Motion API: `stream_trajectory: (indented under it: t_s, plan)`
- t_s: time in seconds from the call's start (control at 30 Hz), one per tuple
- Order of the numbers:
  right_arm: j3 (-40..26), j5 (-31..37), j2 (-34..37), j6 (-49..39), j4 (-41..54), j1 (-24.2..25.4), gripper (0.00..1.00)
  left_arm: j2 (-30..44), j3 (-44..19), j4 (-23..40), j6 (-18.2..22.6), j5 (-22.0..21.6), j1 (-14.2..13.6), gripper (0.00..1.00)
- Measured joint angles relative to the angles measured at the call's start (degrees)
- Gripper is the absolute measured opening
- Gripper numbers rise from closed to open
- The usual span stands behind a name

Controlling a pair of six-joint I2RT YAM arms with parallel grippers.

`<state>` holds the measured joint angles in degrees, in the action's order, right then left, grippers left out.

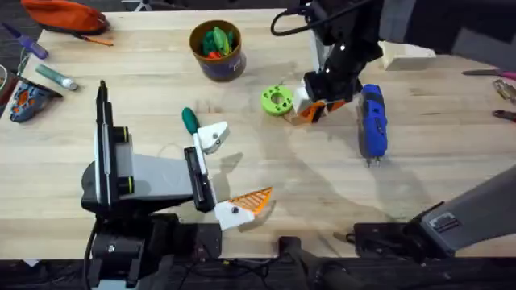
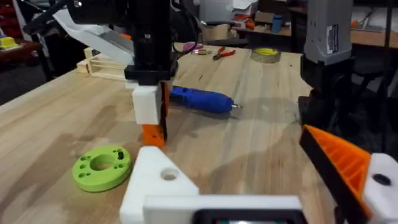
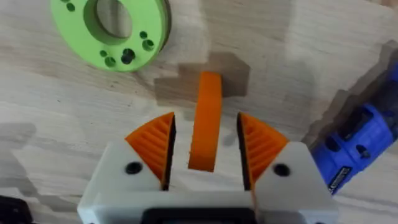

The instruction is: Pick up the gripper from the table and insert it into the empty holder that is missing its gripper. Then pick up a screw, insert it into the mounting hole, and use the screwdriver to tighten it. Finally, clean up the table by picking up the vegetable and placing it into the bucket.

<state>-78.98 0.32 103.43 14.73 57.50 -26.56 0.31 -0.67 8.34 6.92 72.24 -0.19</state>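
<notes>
Right gripper [image 3: 205, 146] jaws part-open, straddling the wedge [image 3: 206, 121] — the loose orange wedge stands between the two ribbed pads with a gap showing on each side, so not clamped yet as far as I can tell. Lime-green ring disc [image 3: 111, 26] lies just beside the wedge, the blue screwdriver [image 3: 357, 146] near it on the other side. Step in hand, by my read: the first pick, grasping the wedge off the table [image 1: 419, 173]. The next move calls for closing squarely on it, lifting, then carrying it to the holder [image 1: 213, 137] — the bare white finger mount with its mounting hole [image 2: 168, 175], well apart from the wedge. Left gripper [image 1: 230, 171] stands wide open, holding nothing. The bucket [image 1: 217, 50] sits beyond the disc; the dark green vegetable [image 1: 189, 121] lies by the holder.
</notes>
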Motion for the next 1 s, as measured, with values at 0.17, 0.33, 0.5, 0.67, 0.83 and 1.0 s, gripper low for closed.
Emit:
stream_trajectory:
  t_s: [0.17, 0.33, 0.5, 0.67, 0.83, 1.0]
  plan:
    - [0.02, 0.0, 0.47, 0.08, 0.03, -0.01, 0.528, -0.01, 0.0, 0.0, 0.0, 0.0, 0.0, 0.986]
    - [0.02, 0.0, 0.45, 0.08, -0.26, 0.0, 0.453, 0.01, 0.0, 0.0, 0.0, 0.0, 0.0, 0.985]
    - [0.02, 0.0, 0.47, 0.08, -0.24, -0.01, 0.338, 0.01, 0.0, 0.01, 0.0, -0.02, 0.0, 0.985]
    - [0.02, 0.0, 0.44, 0.06, -0.14, -0.01, 0.246, -0.02, 0.0, 0.0, 0.0, -0.02, 0.0, 0.986]
    - [0.02, 0.0, 0.47, 0.08, -0.16, -0.01, 0.142, 0.01, 0.0, 0.0, 0.0, -0.02, 0.0, 0.985]
    - [0.02, 0.0, 0.47, 0.08, -0.16, 0.0, 0.043, -0.01, 0.0, 0.0, 0.0, -0.02, 0.0, 0.986]
